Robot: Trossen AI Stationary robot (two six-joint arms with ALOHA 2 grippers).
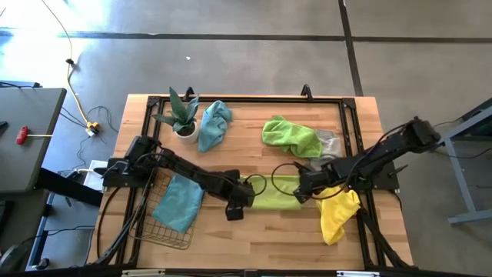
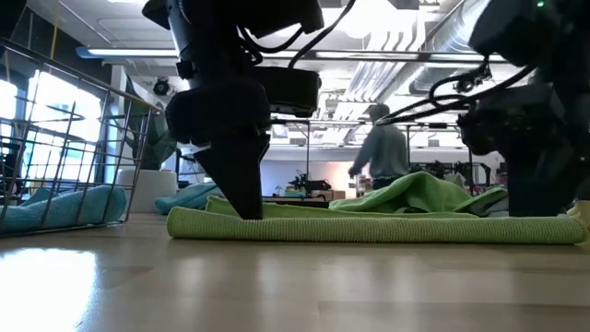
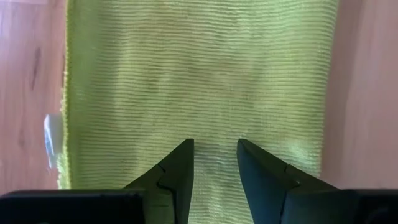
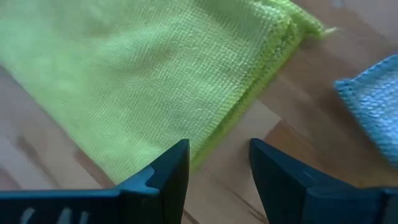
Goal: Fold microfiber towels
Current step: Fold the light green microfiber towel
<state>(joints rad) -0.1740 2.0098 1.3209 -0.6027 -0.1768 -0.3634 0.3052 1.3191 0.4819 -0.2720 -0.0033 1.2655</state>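
1. The tabletop [image 1: 254, 231] is pale wood planks with a black frame round its edge, standing on a grey concrete floor [image 1: 246, 61] crossed by dark seams.
2. A folded lime towel [image 1: 273, 194] lies flat near the tabletop's middle, between the two tools.
3. The left tool [image 3: 214, 149] stands on the towel's left end, fingers parted with only cloth surface between them, gripping nothing.
4. The right tool [image 4: 217, 155] sits at the towel's right end, fingers apart over the folded edge and bare wood, holding nothing.
5. A yellow towel [image 1: 337, 215] lies crumpled just right of the lime one; a second lime towel [image 1: 290, 136] is bunched behind it.
6. A teal towel [image 1: 214, 123] lies beside a potted plant [image 1: 183, 119] at the back left; another teal towel [image 1: 178, 201] rests in a wire basket [image 1: 157, 227] at the front left.
7. In the low view, the room behind shows bright ceiling lights, ducting and a person [image 2: 383, 152] standing far off.
8. A yellow cable [image 1: 73, 77] runs across the floor to the left.
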